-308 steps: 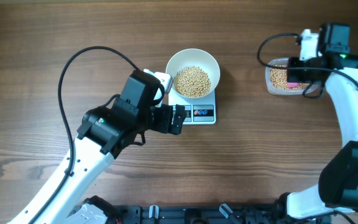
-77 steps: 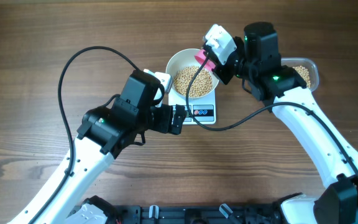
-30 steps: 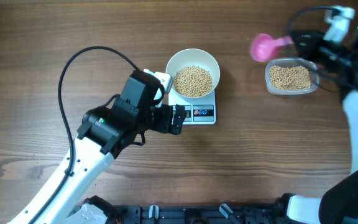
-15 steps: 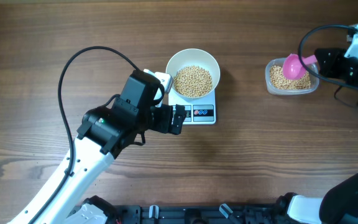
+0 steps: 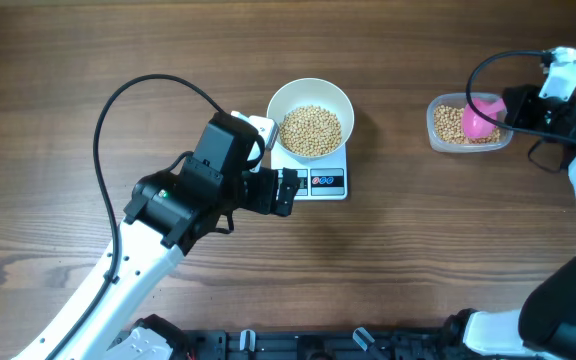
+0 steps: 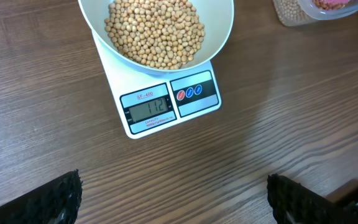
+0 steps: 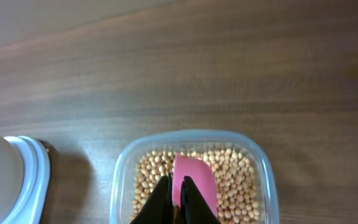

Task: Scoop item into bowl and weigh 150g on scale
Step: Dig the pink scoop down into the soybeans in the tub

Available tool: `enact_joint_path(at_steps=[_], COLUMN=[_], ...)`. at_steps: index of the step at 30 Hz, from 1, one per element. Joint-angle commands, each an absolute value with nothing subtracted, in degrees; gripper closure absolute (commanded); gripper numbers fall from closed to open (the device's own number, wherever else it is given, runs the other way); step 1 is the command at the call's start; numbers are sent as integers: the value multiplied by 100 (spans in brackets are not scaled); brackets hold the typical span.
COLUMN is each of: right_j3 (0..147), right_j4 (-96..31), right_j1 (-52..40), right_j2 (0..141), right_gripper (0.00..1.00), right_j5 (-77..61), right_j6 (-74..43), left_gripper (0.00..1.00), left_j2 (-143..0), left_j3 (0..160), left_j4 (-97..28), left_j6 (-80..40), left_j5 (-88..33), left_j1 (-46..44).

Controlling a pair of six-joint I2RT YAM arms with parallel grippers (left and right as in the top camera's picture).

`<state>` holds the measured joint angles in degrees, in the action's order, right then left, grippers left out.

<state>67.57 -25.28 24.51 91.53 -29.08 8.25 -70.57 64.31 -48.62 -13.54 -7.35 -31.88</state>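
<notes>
Beans (image 5: 311,130) are heaped in the white bowl (image 5: 277,100), which is parked on the scale (image 5: 326,182) so the weight can be read live: 112 is shown, so more is probably needed. The left gripper (image 6: 176,199) is held spread wide and empty just beside the scale. The right gripper (image 7: 176,198) is pinched tight on the pink scoop (image 7: 194,180), which is dipped into the clear tub (image 7: 120,180) well off to the right, likely for another load.

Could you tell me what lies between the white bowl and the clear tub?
Only bare wooden table separates bowl and tub, seen in the overhead view.
</notes>
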Motion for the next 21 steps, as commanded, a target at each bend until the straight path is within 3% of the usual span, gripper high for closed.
enact_joint_path(at_steps=[1,21], right_j3=[6709,6709], right_j4=[-2692,-3361], right_j1=[2423,2421], right_j2=[9268,9271], right_gripper=[96,96], right_j5=[-2825,-2825], right_j6=[882,607], left_gripper=[0,0], left_j2=[-7052,-7052], left_j3=[6407,6407], left_j4=[-4862,-4862], left_j6=[-1238,-1238], left_j5=[-681,-681], left_j1=[-3214,-3214])
